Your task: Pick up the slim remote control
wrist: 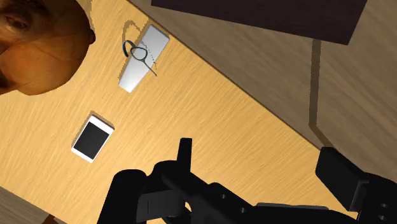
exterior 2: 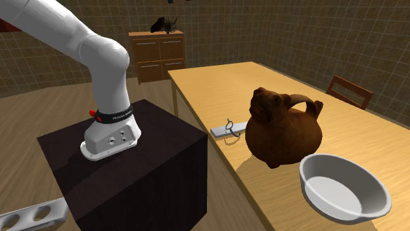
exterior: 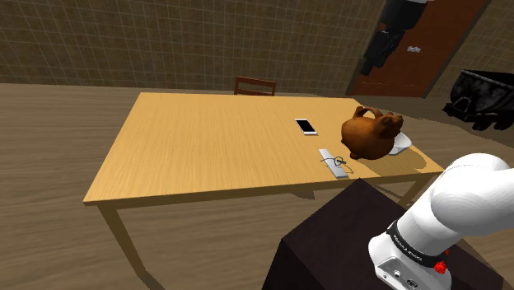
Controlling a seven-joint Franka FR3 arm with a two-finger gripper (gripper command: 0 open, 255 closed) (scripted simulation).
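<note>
The gripper (wrist: pixel 257 154) is nearest in the wrist view. Its two black fingers stand wide apart with nothing between them, hanging above the counter (exterior: pixel 206 140). One white arm (exterior 2: pixel 98 59) rises from one dark box stand (exterior 2: pixel 131 170) set against the counter's near edge.

On the wood-grain counter there are one remote, one jug, one bowl and one phone. The slim remote control (wrist: pixel 143 58), a plain grey bar, lies flat near the edge closest to the stand. One small dark wire loop (wrist: pixel 137 51) rests across it. Just beside the remote stands the brown jug (exterior 2: pixel 282 128), round-bodied with a handle over its top; what is inside it cannot be seen.

The white bowl (exterior 2: pixel 341 185) sits close against the jug on the side away from the remote. In the second exterior view its bare white inside shows. From the shoulder view the jug hides most of the bowl.

Farther in from the edge, the white phone (exterior: pixel 306 126) with a black screen lies flat, apart from the remote.

One wooden chair (exterior: pixel 254 86) stands at the counter's far side. The second exterior view adds one chest of drawers (exterior 2: pixel 158 52) at the wall. The shoulder view adds one reddish door (exterior: pixel 412 72).
</note>
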